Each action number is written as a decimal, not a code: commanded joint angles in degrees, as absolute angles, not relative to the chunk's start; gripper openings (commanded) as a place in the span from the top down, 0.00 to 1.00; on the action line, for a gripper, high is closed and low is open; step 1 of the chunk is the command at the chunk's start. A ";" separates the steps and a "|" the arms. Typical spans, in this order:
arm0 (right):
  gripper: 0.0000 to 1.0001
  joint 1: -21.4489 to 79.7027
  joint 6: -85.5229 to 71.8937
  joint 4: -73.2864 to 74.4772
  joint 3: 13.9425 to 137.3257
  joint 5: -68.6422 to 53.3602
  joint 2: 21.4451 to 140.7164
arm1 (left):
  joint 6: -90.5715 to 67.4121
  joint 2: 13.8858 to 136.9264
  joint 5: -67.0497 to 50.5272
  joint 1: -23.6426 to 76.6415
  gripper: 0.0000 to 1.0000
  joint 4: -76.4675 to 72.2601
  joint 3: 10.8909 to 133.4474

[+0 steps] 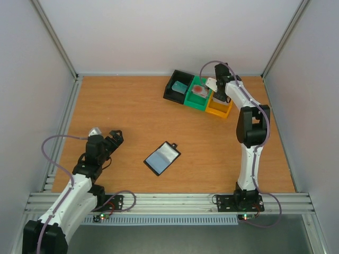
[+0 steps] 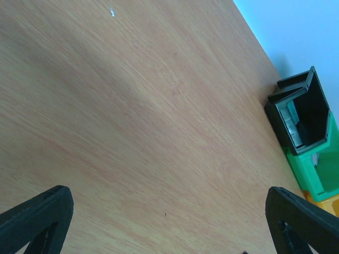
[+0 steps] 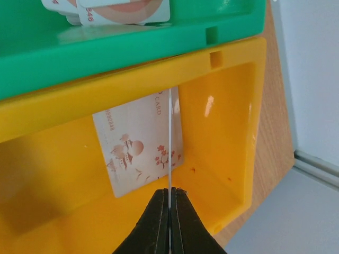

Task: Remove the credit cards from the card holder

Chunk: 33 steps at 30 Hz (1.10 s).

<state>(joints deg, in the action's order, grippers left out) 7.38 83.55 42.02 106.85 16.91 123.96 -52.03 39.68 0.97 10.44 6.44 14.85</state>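
Holder [image 1: 162, 158], black, book-style, lies open on the counter [image 1: 122, 106] showing pale blue-grey pockets, well apart from right jaws pinched tight on a thin whitish card [image 3: 170, 137], edge-on over the orange tray [image 3: 233, 132] containing a blossom-printed card [image 3: 132, 153]; left jaws gape wide, empty.

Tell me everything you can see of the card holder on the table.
The card holder lies open and flat on the wooden table, turned diagonally, in its near half. It has a black rim, a pale blue-grey inside fading to whitish, and a small black tab at its far end. No card sticks out of it. Only the table touches it.
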 commanded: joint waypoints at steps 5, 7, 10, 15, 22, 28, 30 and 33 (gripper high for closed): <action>0.99 6.69 95.47 31.10 105.69 19.83 125.94 | -52.20 40.74 2.24 9.62 0.01 2.52 13.81; 0.99 6.70 98.01 26.86 103.61 19.42 125.69 | -52.24 41.02 2.37 9.58 0.01 2.28 13.69; 0.99 6.68 101.95 21.88 101.08 19.54 126.01 | -52.21 41.89 2.18 9.58 0.01 2.00 13.71; 0.99 6.51 103.54 19.63 99.91 18.93 126.74 | -52.45 42.59 1.78 9.58 0.01 2.10 13.62; 0.92 6.50 104.69 17.83 95.08 15.11 124.28 | -52.82 43.77 0.98 9.55 0.01 1.76 13.62; 0.94 6.26 104.47 18.17 93.69 14.80 123.97 | -52.47 43.43 1.28 9.55 0.01 1.64 13.62; 0.92 6.25 104.23 18.64 93.39 14.45 123.47 | -52.47 43.60 1.26 9.50 0.01 1.67 13.54; 0.81 6.20 103.89 19.80 93.43 14.11 122.61 | -52.60 43.93 0.94 9.49 0.01 1.67 13.54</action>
<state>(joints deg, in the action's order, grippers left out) 6.42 103.63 19.29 93.84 15.31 125.86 -52.29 43.64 0.64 9.91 4.86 14.22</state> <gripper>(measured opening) 0.122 0.995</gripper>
